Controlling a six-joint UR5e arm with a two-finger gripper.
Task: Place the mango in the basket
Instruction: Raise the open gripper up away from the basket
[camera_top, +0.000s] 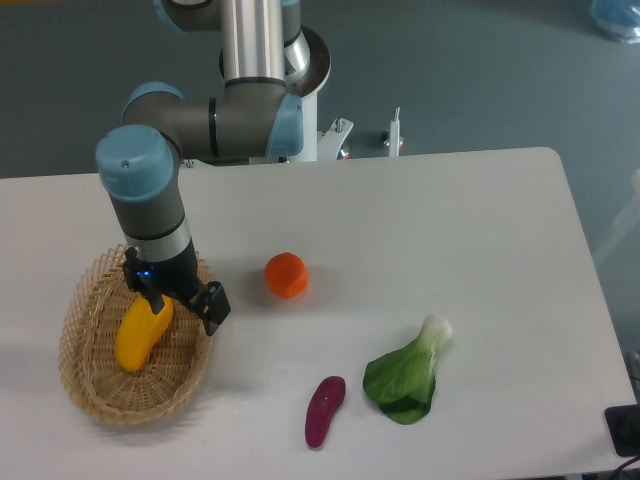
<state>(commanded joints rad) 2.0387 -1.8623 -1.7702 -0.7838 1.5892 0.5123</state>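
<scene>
The gripper (160, 300) hangs over the basket (90, 395) at the table's (450, 230) left end, its tip right at the upper end of the mango (140, 336); the mango lies tilted inside the basket, lower end on the woven floor; the fingers stand open. An orange (286, 275) sits just right of the basket; an eggplant (324, 410) and a bok choy (407, 374) lie nearer the front edge, close together.
</scene>
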